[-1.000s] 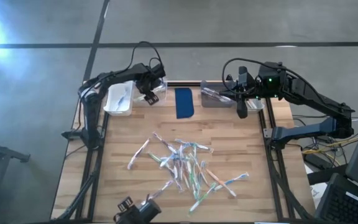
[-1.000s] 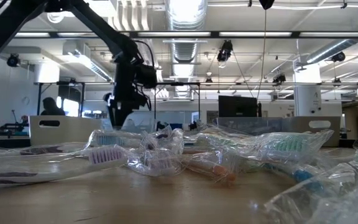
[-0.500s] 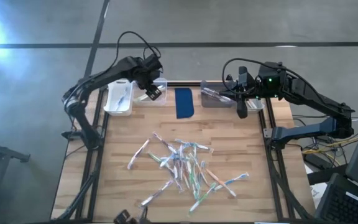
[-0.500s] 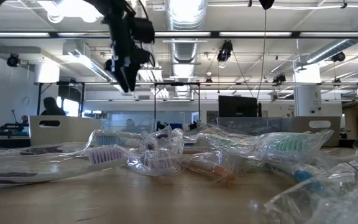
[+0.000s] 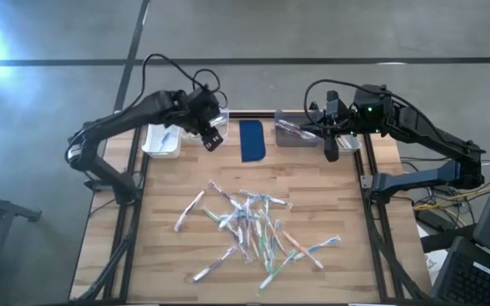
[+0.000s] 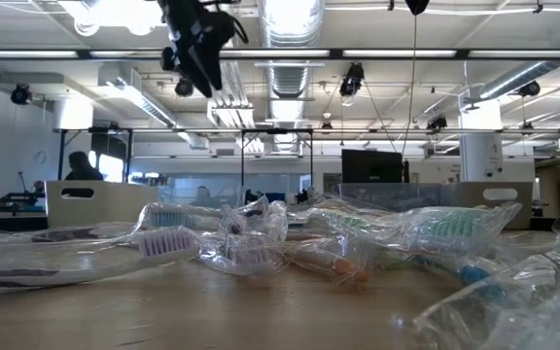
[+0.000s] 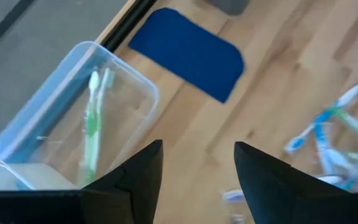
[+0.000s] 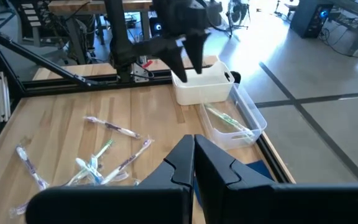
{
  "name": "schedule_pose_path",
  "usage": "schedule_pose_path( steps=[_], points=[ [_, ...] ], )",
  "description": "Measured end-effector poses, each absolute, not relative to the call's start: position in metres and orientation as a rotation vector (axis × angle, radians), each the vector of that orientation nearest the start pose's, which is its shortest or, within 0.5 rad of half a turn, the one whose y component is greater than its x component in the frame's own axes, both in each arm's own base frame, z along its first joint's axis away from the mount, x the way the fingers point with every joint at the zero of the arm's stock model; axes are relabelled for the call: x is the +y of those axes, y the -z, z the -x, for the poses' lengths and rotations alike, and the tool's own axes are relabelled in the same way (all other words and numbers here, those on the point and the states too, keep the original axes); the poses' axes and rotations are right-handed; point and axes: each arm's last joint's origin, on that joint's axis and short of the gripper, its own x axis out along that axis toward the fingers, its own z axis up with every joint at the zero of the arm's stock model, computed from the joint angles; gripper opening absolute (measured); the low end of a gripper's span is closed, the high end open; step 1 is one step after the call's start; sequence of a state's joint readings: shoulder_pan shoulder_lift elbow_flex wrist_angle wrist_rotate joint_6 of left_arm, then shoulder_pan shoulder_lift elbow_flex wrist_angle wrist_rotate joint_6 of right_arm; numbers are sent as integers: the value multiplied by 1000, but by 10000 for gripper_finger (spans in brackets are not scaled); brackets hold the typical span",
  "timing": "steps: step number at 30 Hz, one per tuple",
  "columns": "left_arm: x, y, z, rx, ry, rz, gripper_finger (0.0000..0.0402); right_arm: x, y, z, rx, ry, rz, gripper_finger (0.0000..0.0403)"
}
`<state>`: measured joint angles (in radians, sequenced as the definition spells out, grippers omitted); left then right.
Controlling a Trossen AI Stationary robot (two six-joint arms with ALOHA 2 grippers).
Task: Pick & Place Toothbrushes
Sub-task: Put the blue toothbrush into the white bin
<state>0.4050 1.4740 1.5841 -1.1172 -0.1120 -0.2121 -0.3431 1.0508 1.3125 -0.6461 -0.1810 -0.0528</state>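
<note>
Several wrapped toothbrushes [image 5: 249, 228] lie in a loose pile on the middle of the wooden table, close to the camera in the low view [image 6: 338, 243]. My left gripper [image 5: 210, 138] hangs open and empty high above the clear bin [image 7: 79, 118] at the far left. A green toothbrush [image 7: 93, 124] lies flat on that bin's floor. The left gripper shows at the top of the low view [image 6: 200, 60]. My right gripper [image 5: 332, 155] is shut and empty near the far right edge, beside the grey bin [image 5: 296, 133].
A white bin [image 5: 162, 138] with a toothbrush stands left of the clear bin. A dark blue pad [image 5: 252, 140] lies between the clear and grey bins. The right wrist view shows the left arm [image 8: 182, 28] over the white bin [image 8: 201, 84]. Bare wood surrounds the pile.
My left gripper has risen from just above the clear bin to well above the table, drifting slightly toward the near edge, while its arm's elbow has swung out past the table's left edge. The right arm and the toothbrushes have stayed still.
</note>
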Motion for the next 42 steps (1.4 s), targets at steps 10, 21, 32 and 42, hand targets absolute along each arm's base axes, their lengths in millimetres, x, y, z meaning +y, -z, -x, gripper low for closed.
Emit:
schedule_pose_path(
  steps=[10, 21, 32, 42],
  points=[
    [76, -376, -263, 986, -450, 224, 202, -62, -418, -189, 376, 150, -48, 8],
    [73, -359, -263, 1054, -423, 188, 202, -62, -418, -189, 376, 150, -48, 8],
    [53, -324, -267, 1190, -235, -33, 202, -62, -418, -189, 376, 151, -48, 8],
    [31, -293, -267, 1261, -206, 46, 202, -62, -418, -189, 376, 150, -48, 8]
  ],
)
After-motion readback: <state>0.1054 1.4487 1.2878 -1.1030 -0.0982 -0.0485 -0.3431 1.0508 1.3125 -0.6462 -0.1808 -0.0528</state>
